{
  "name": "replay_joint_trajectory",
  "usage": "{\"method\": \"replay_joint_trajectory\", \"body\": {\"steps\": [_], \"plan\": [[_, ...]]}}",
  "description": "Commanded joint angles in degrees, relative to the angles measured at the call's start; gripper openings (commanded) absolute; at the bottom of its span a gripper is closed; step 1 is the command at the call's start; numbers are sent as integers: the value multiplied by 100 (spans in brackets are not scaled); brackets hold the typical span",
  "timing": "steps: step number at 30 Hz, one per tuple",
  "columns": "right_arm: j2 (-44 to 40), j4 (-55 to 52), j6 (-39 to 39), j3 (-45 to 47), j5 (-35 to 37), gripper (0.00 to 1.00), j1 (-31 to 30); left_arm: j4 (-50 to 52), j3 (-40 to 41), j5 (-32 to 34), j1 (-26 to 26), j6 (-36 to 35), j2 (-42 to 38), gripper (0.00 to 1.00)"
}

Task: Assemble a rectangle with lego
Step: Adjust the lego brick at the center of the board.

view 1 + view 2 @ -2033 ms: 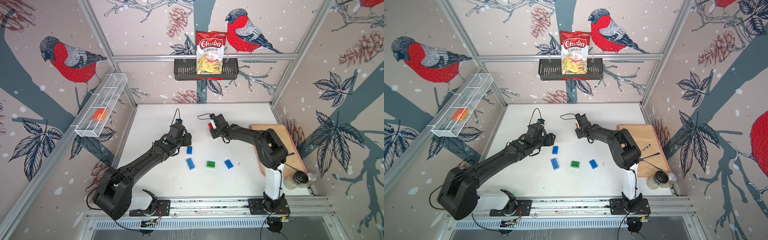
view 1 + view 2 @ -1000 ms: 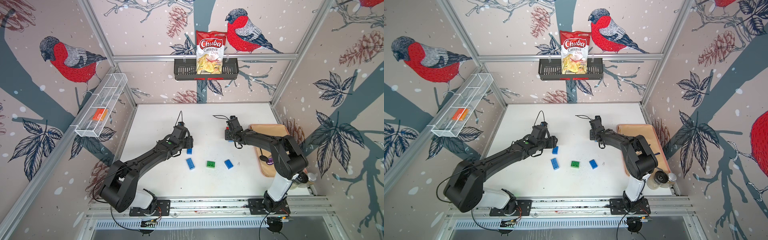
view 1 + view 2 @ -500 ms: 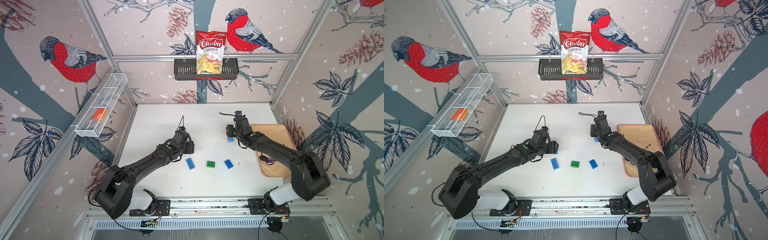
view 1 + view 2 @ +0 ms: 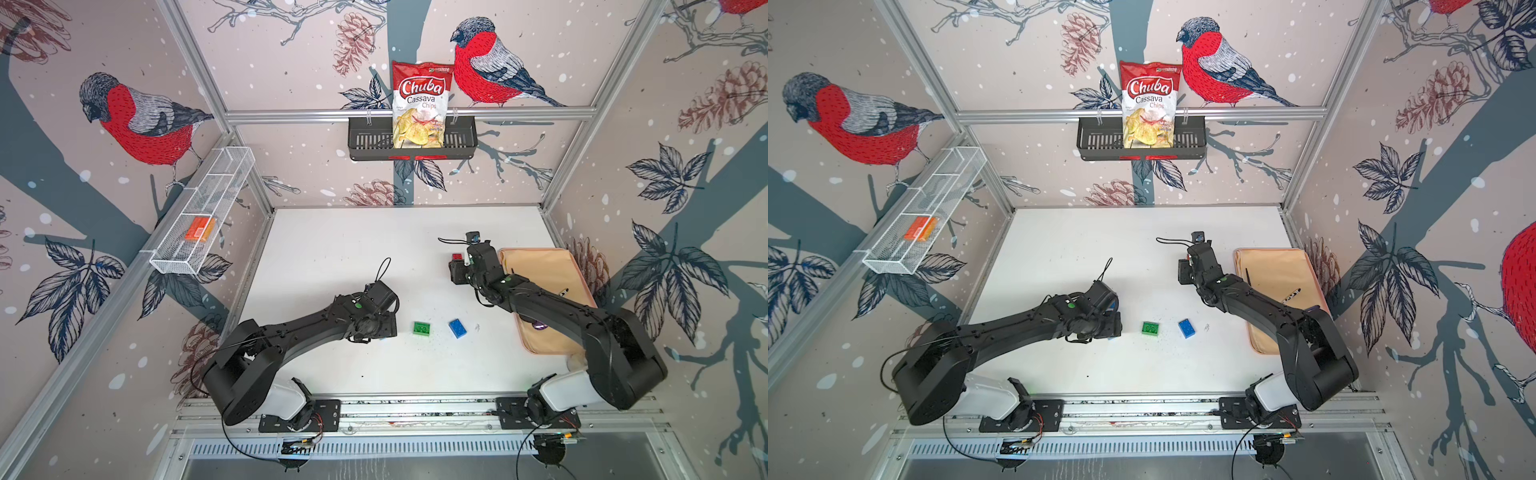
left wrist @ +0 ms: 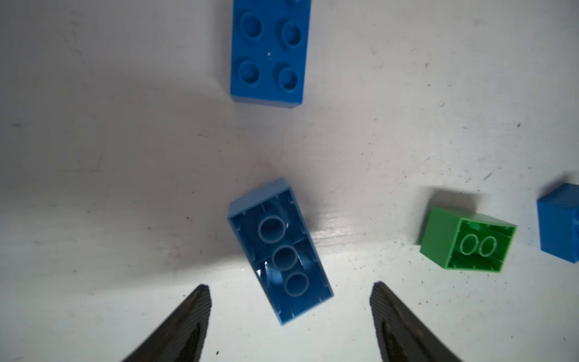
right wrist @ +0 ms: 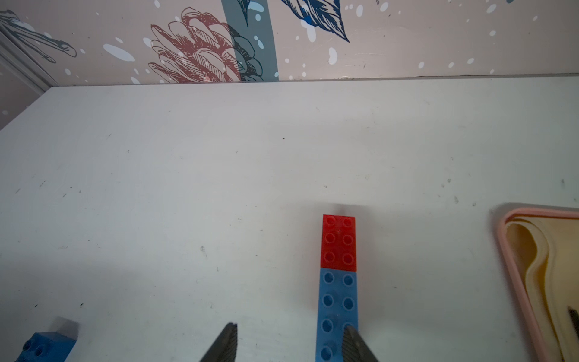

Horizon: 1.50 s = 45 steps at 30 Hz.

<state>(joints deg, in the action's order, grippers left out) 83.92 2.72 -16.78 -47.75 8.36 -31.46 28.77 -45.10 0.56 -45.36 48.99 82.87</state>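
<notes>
In the left wrist view my left gripper point(image 5: 289, 290) is open, with an upside-down blue lego brick point(image 5: 279, 250) lying loose on the table just ahead of the fingertips. Beyond it lies a studs-up blue brick point(image 5: 268, 53). A green brick point(image 5: 463, 241) rests upside-down, with another blue brick point(image 5: 560, 222) past it. Both top views show the green brick point(image 4: 422, 328) and a blue brick point(image 4: 457, 328). My right gripper point(image 6: 290, 329) is open and holds nothing. One finger overlaps the edge of a light blue brick point(image 6: 336, 313) joined end to end with a red brick point(image 6: 339, 241).
A pink-rimmed tray point(image 4: 577, 266) with a beige cloth and a pen lies along the table's right side, close to the red brick point(image 4: 457, 257). A chips bag point(image 4: 419, 104) hangs in a black basket on the back wall. A wire mesh shelf point(image 4: 199, 224) holds an orange box.
My left gripper has moved toward the table's front, over the nearer blue brick, and its jaws have widened. The right arm's elbow has swung right; its jaws have opened beside the red and blue bricks.
</notes>
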Motion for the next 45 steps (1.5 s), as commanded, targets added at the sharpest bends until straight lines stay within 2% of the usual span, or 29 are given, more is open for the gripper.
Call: {"method": "replay_joint_trajectory", "body": {"steps": [1, 6, 16, 22, 27, 32, 35, 37, 40, 45], "plan": [[-81, 305, -38, 96, -125, 57, -22, 274, -143, -59, -16, 551, 286, 76], [-174, 472, -85, 272, -290, 57, -27, 493, -547, 198, -25, 793, 748, 59], [-192, 647, -63, 394, -393, 57, -23, 1072, -1176, 341, -25, 954, 1428, 50], [-139, 677, -60, 398, -453, 57, 32, 1178, -1505, 394, -33, 866, 1541, 27], [-125, 660, -114, 363, -657, 57, 146, 977, -1727, 448, -158, 320, 1483, 14], [-619, 1115, -99, 674, -1310, 57, 397, -21, -2029, 40, -144, -1361, 1251, 11], [-1143, 1785, 65, 1137, -1629, 57, 487, -498, -2150, -461, 48, -2429, 1042, 11], [-1467, 2172, 300, 1414, -1774, 57, 492, -825, -2037, -1199, 320, -2940, 828, 11], [-1719, 3123, 736, 1957, -2499, 59, 470, -1622, -1554, -2674, 922, -3161, 400, 11], [-1525, 5661, 1409, 3103, -3841, 61, 342, -2498, -1046, -4925, 1651, -3125, 91, 11]]}}
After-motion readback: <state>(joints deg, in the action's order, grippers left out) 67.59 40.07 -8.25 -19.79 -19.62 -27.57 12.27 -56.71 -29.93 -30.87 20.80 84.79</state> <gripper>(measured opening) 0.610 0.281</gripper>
